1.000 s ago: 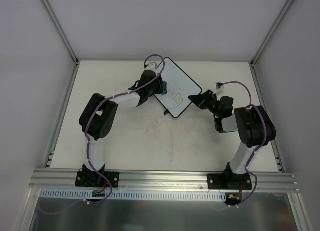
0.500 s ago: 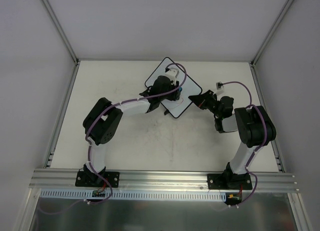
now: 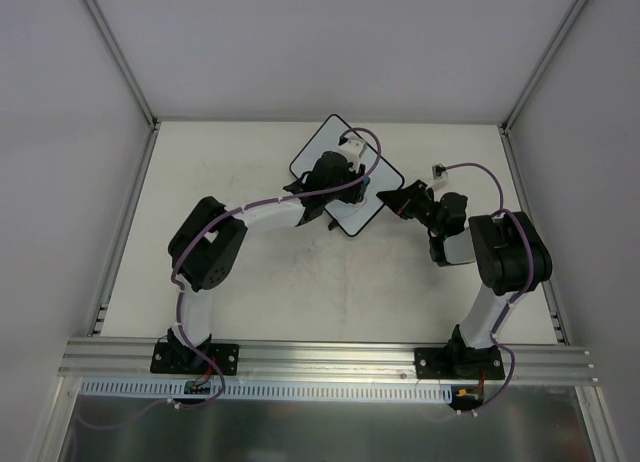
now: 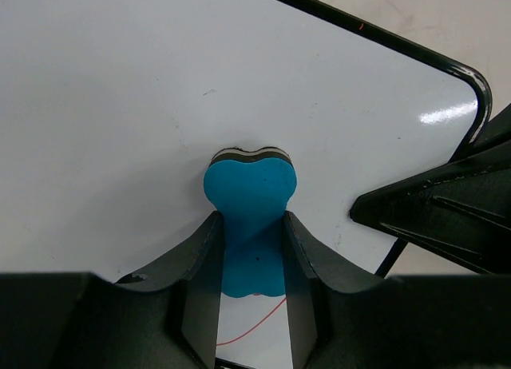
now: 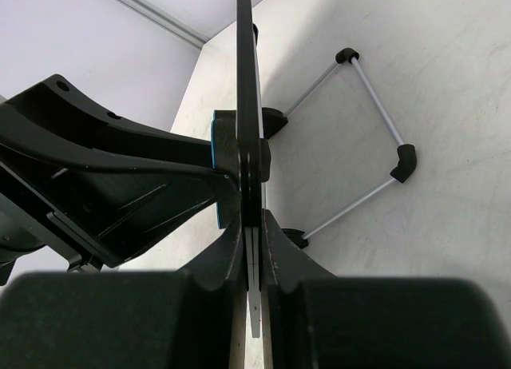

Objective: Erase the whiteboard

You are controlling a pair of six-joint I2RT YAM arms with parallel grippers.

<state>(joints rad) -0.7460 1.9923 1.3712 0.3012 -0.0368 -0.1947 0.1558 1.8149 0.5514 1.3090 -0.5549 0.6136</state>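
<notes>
The whiteboard point(image 3: 328, 134) sits cornerwise at the far middle of the table point(image 3: 250, 282), its right edge clamped in the closed right gripper point(image 5: 254, 233), while the left gripper point(image 4: 251, 225) pinches the blue eraser point(image 4: 249, 181) and presses it on the board's face. Nearly all the surface in the left wrist view is clean white, so the job looks mostly done; 1 thin red stroke point(image 4: 255, 325) is left behind the eraser, and the gripper body may hide more.

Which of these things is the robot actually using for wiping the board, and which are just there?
In use: whiteboard, pinched at its edge by the right end effector; blue eraser, held by the left end effector; red stroke.
Just there: wire stand by the board; table.
</notes>
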